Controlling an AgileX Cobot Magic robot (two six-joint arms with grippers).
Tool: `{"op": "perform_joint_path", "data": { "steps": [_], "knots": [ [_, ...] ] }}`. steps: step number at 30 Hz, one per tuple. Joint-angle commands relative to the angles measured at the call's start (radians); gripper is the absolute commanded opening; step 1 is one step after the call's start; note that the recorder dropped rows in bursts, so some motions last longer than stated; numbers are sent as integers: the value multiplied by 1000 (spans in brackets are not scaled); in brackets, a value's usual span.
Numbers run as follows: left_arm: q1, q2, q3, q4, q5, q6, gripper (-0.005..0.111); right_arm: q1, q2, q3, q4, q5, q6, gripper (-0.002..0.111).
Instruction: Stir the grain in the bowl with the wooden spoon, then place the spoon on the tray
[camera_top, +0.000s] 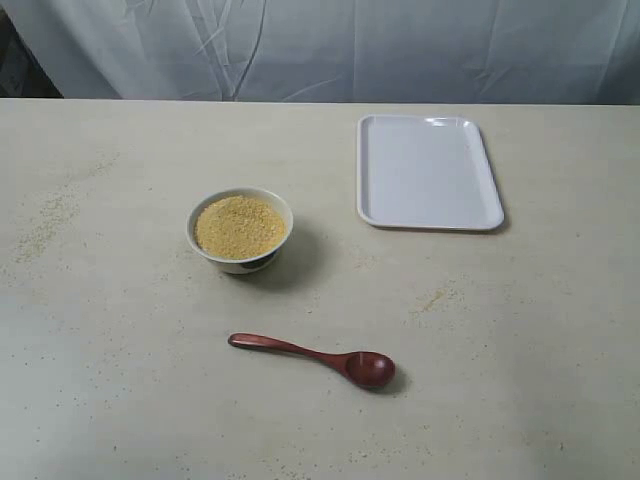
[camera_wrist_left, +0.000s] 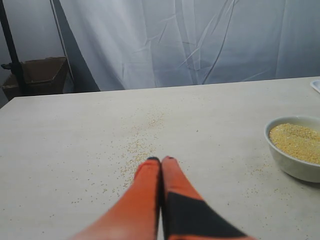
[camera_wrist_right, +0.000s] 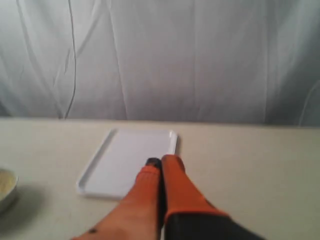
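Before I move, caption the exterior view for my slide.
White bowl of grain, wooden spoon on the table nearer camera, tray at right.

1. Exterior view: set high on the near side, facing far and downward, and covers the table up to the curtain.
2. Left wrist view: low over the table, close behind the left gripper, facing far.
3. Right wrist view: low, close behind the right gripper, facing far.
4. Shared: the bowl shows in all three views, and the tray in the exterior and right wrist views.
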Motion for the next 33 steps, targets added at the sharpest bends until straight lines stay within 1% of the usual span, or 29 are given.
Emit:
{"op": "perform_joint_path", "data": {
  "steps": [1,5,10,13,16,18,21,24,29,33],
  "knots": [
    [-4,-4,2,2,-12,-4,0,-4,218,-104,-14,231,-12,-1],
    [-4,-4,2,2,-12,-4,0,-4,395,-104,-9,206,-7,-1],
    [-4,-4,2,2,-12,-4,0,6,645,-134,-7,280,-9,-1],
    [-4,-4,2,2,-12,-4,0,53,815,-199,15,312,-30,-1],
    [-4,-4,2,2,-12,-4,0,154,951,-280,72,331,-139,-1],
    [-4,-4,2,2,-12,-4,0,248,1043,-345,103,344,-203,-1],
    [-4,-4,2,2,-12,-4,0,394,1176,-449,107,344,-264,-1],
    [-4,-4,2,2,-12,-4,0,504,1320,-570,105,344,-310,-1],
    [-4,-4,2,2,-12,-4,0,652,1514,-714,102,357,-420,-1],
    [-4,-4,2,2,-12,-4,0,733,1630,-791,90,378,-462,0]
  ]
}}
